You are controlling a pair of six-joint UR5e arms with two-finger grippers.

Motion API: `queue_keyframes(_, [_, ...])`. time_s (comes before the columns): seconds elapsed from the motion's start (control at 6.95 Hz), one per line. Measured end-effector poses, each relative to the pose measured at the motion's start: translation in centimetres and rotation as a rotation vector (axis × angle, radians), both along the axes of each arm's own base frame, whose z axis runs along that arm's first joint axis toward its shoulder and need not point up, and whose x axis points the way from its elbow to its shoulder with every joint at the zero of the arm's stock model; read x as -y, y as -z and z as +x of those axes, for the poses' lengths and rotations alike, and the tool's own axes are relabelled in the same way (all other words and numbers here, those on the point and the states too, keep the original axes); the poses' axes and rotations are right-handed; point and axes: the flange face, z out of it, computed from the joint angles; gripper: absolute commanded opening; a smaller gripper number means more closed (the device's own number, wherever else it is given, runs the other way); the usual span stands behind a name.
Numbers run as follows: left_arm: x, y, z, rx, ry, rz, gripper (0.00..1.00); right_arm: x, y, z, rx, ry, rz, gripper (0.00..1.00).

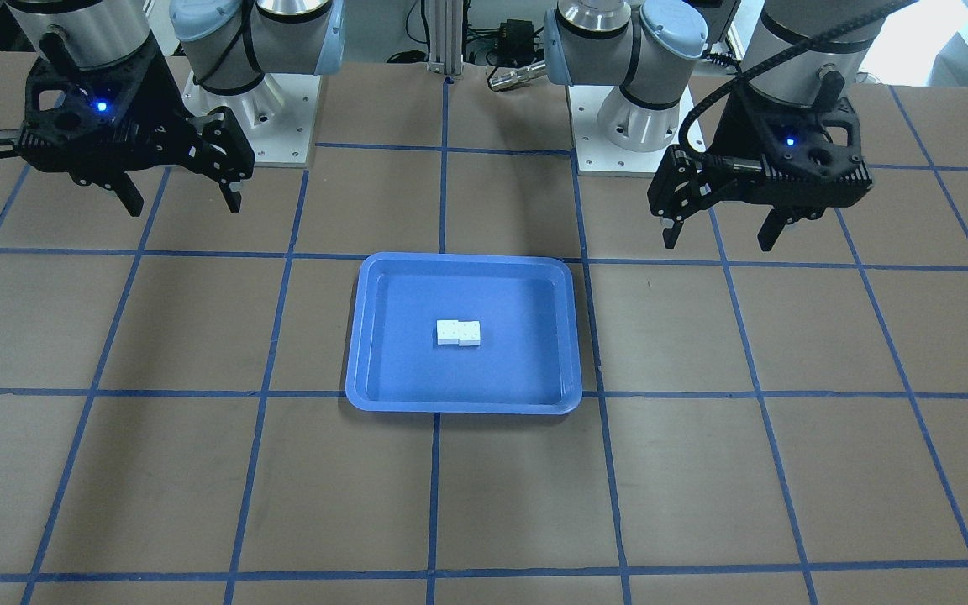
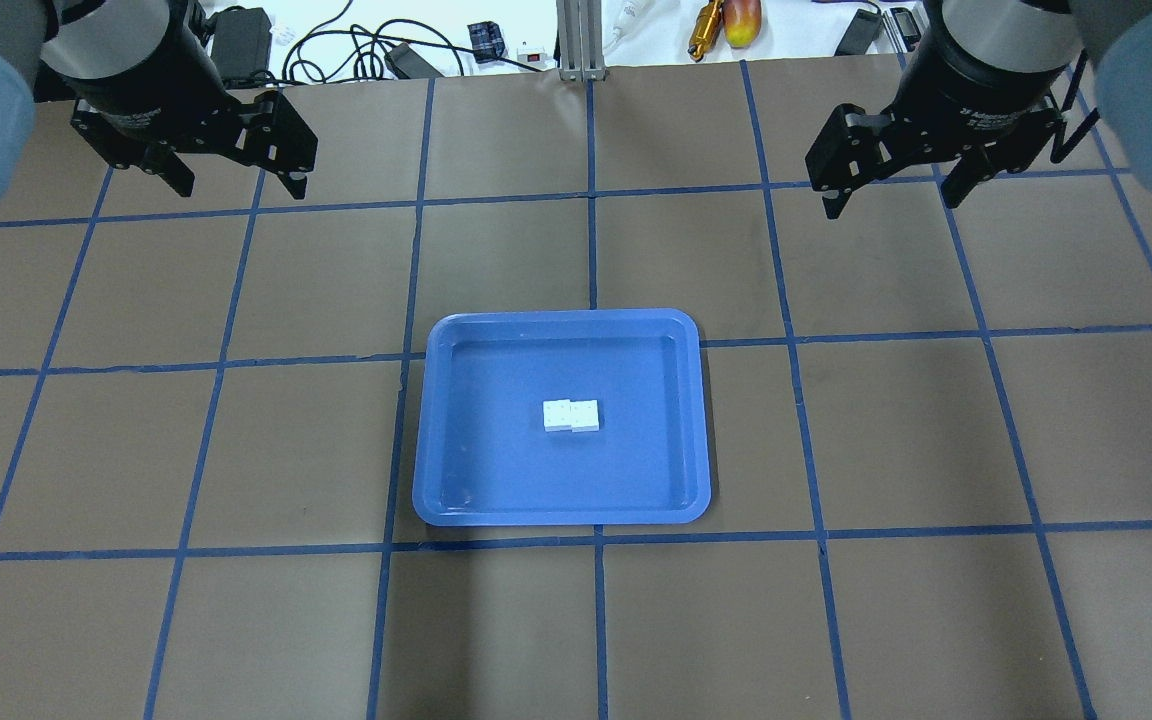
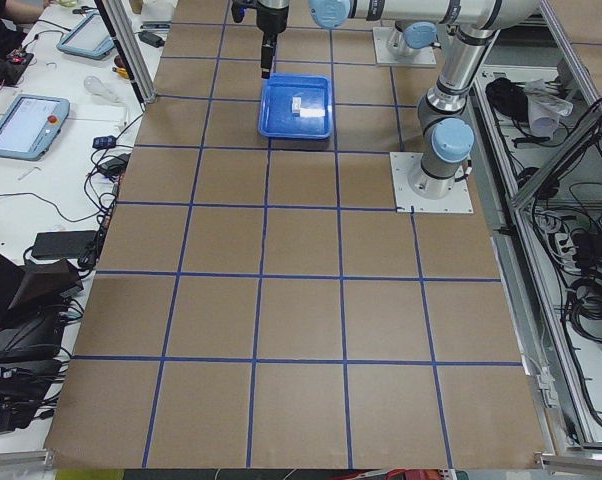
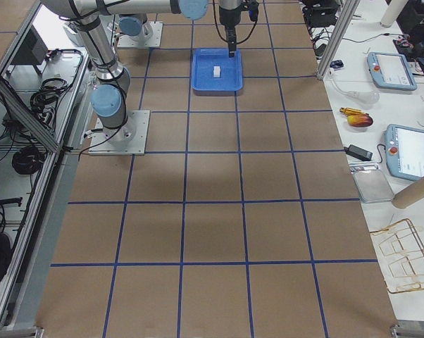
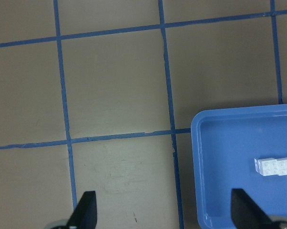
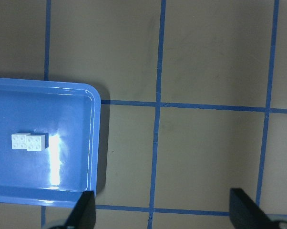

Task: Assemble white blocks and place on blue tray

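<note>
Now, from the front view, the two tiny white square plastic bricks (image 1: 459,334) look joined. They sit in the middle of the shallow blue plastic tray (image 1: 379,382), on the brown tabletop (image 1: 198,487) with blue tape lines. Both sets of jaws hang wide and empty. The tray lies low down between them, well apart from each.

From above it is the same. The bricks lie below and far inward of the left jaws and of the right jaws.

The side views are too small to tell more.

The left wrist view shows the bricks off past its right-hand tip. The right wrist view shows them off past its left-hand tip.

I think the job looks done. The best move is to hold both jaws up high and away, and not bump the tray.
</note>
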Motion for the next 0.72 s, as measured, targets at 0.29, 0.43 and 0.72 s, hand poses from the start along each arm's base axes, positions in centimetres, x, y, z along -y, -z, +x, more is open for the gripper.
queue_keyframes(0.29, [-0.16, -0.05, -0.77, 0.002, 0.001, -0.002, 1.00, 0.07, 0.15, -0.05, -0.004, 0.002, 0.008, 1.00])
queue_keyframes(0.43, [-0.19, -0.07, -0.73, 0.002, 0.000, -0.002, 1.00, 0.09, 0.13, -0.03, -0.003, 0.004, 0.007, 1.00])
queue_keyframes(0.72, [-0.25, -0.09, -0.48, 0.004, 0.009, 0.000, 1.00, 0.11, 0.03, 0.04, 0.000, 0.008, 0.004, 1.00])
